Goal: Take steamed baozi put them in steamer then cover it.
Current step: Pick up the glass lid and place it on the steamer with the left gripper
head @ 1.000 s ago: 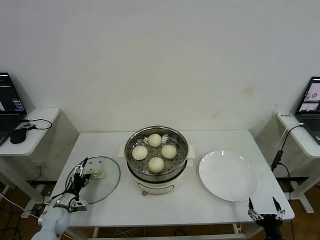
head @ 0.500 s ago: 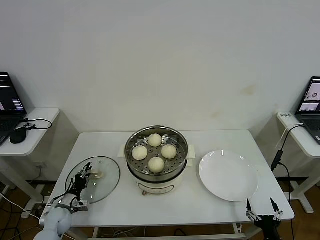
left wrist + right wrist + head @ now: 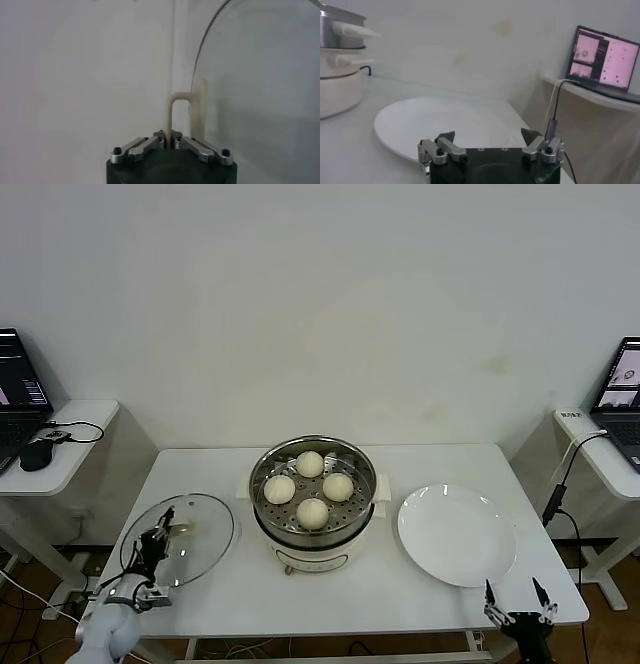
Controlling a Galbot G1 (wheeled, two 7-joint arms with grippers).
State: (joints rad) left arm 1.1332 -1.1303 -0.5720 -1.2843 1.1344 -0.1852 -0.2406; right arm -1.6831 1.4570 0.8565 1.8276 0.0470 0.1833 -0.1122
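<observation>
Cover (image 3: 180,536) handle pinched in closed left gripper (image 3: 152,550) jaws; right gripper (image 3: 518,616) jaws spread, empty.

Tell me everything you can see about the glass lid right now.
The cover is a round clear glass lid with a thin metal rim and a cream-white bar handle. It sits tilted at the table's left end, beside the steamer, not on it. The left end effector is shut on that handle.

- Four cream-white domed baozi (image 3: 311,486) are sitting inside the round stainless-steel steamer (image 3: 313,536) at the white table's (image 3: 240,589) centre.
- The round clear glass cover (image 3: 195,529) is lying towards the left edge.
- The flat white plate (image 3: 457,535) is lying towards the right edge.
</observation>
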